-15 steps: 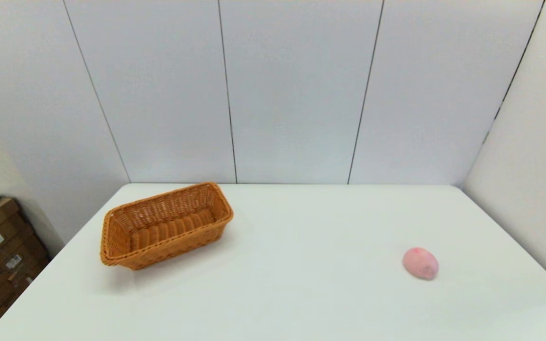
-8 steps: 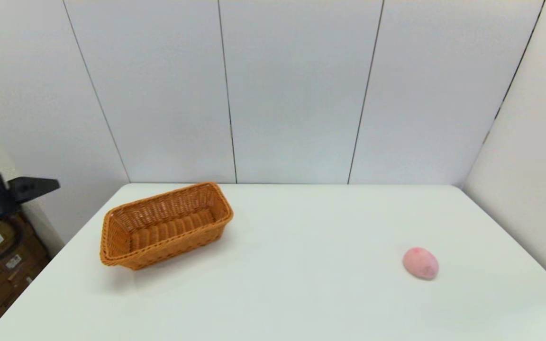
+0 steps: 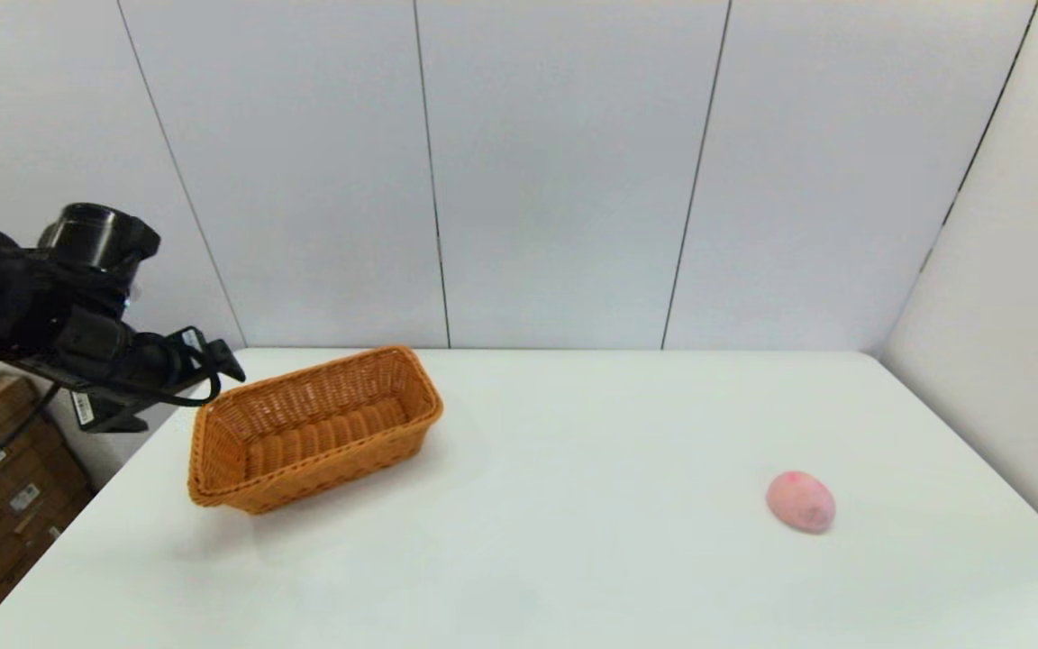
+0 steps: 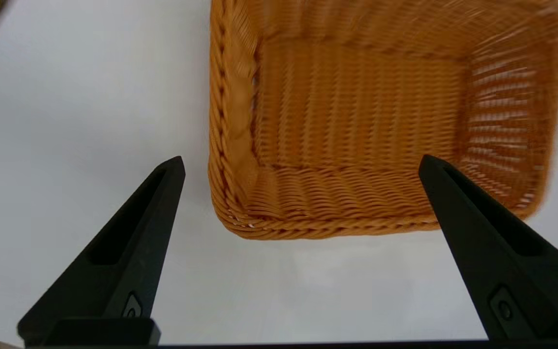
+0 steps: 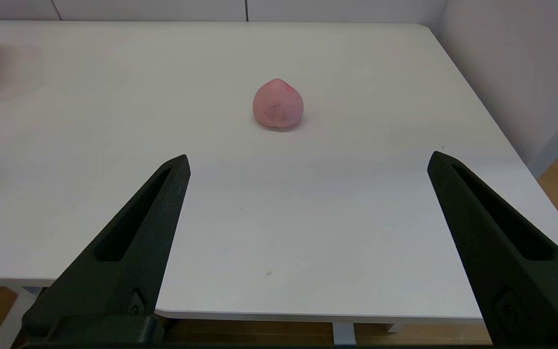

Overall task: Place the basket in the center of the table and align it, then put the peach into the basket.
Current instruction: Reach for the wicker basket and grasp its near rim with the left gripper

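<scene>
One basket (image 3: pixel 314 431), one peach (image 3: pixel 799 501), both on the table (image 3: pixel 573 505). Left gripper (image 4: pixel 300 165) hovers by the basket's left short end, fingers spread wide, arm partly cut off at frame edge. Basket sits far-left, skewed, nothing inside. Peach lies right, well apart. Right gripper (image 5: pixel 308 161) spread, back past the near table edge.

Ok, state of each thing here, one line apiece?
Basket: upright, empty, on the table's left side, skewed, untouched.
Peach: loose on the table, right side, far from the basket.
Table: holds the basket and the peach.
Left gripper: open, above the basket's near end, not touching it.
Right gripper: open, parked at the table's near edge, short of the peach.
</scene>
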